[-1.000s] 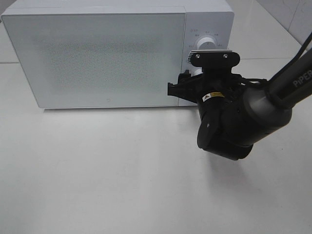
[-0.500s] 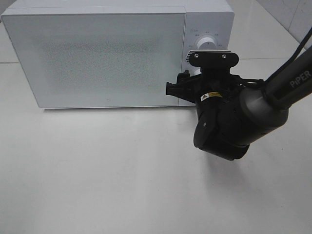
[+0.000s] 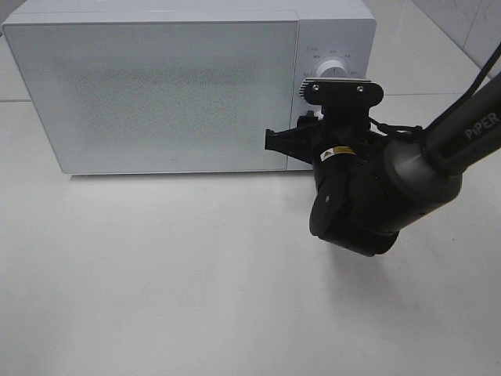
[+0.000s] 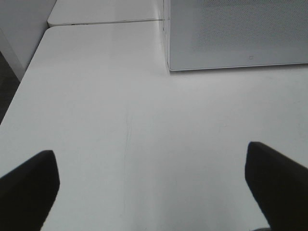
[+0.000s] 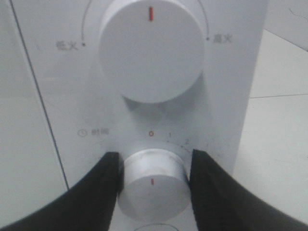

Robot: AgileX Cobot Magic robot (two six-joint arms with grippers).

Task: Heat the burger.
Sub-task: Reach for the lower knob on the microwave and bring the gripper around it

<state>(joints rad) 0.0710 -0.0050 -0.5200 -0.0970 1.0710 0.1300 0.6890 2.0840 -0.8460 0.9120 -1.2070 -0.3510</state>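
Right gripper (image 3: 311, 129) sat at the microwave's (image 3: 156, 94) control panel in the high view, its jaws hidden under its own wrist. The frosted door was closed, so the burger could not be seen or placed.

Left gripper (image 4: 153, 192) hung wide open over the table (image 4: 120, 96), near the microwave's corner.

Right fingers (image 5: 103, 187) pinched the lower dial (image 5: 153, 190) beneath the upper dial (image 5: 150, 53), and the frame edge cut off their bases.

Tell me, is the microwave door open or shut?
Shut. The door sits flush with the control panel; no gap shows.
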